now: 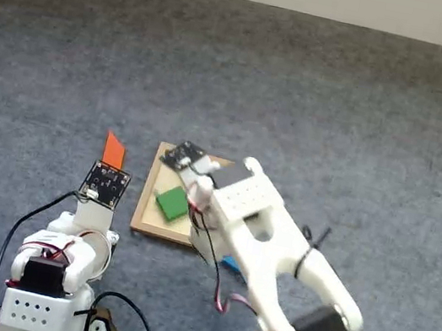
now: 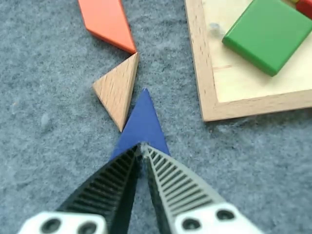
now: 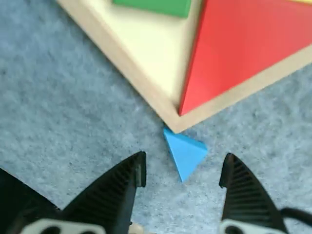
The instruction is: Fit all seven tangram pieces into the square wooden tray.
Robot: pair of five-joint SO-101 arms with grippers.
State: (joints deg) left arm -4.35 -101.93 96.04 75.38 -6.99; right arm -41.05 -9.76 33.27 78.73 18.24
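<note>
Left fingers (image 2: 114, 180) meet over the dark blue triangle (image 2: 143, 122), its apex toward the wooden triangle (image 2: 117, 92); right fingers (image 3: 112, 190) stand apart, flanking the light blue triangle (image 3: 184, 151).

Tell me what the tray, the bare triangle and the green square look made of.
Tray: pale wood, seemingly unvarnished, faint grain on its rim. Bare triangle: raw wood, grain lines visible. Green square: likely painted wood, though the smooth opaque, slightly glossy coat hides any grain.

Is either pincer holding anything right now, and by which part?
The left pincer is shut on nothing, over the dark blue triangle at its wide end. The right pincer is open, holding nothing.
</note>
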